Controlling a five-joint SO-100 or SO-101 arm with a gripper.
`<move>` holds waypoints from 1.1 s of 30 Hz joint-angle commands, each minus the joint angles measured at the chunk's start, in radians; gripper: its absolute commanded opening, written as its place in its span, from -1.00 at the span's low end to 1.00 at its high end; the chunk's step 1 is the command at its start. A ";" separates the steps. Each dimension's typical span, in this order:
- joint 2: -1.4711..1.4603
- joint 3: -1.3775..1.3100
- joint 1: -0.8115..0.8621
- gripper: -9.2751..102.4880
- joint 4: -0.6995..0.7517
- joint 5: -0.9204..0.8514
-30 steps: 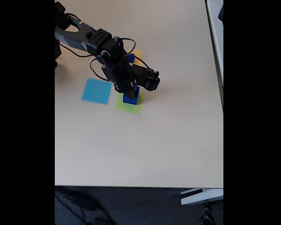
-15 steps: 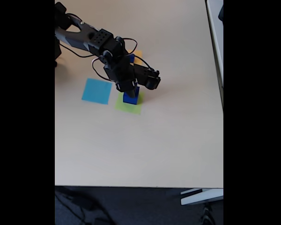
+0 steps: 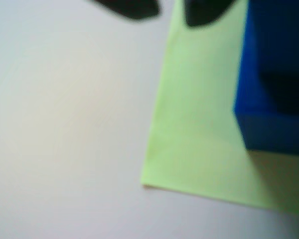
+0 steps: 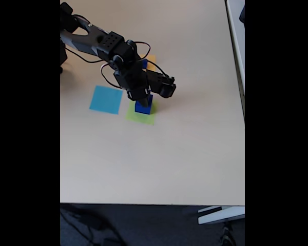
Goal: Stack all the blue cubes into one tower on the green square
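Where the green square [image 4: 141, 116] lies mid-table, a blue cube [image 4: 143, 106] sits on it, toward its far right part. Gripper [image 4: 144, 100] hangs right over the cube; fingers [image 3: 132, 8] hold nothing, whether fully shut uncertain. Light-blue square [image 4: 106, 99] lies left; another blue cube [image 4: 144, 63] farther back.

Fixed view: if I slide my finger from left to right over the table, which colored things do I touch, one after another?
light-blue paper square → green square with the blue cubes stacked on it. The orange square's place in the order is unclear, since the arm covers most of it.
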 commanded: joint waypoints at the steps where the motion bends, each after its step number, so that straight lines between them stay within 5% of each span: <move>1: 0.018 -0.057 -0.002 -0.84 -0.002 -0.005; 33: 0.017 -0.072 -0.006 -0.84 -0.003 -0.008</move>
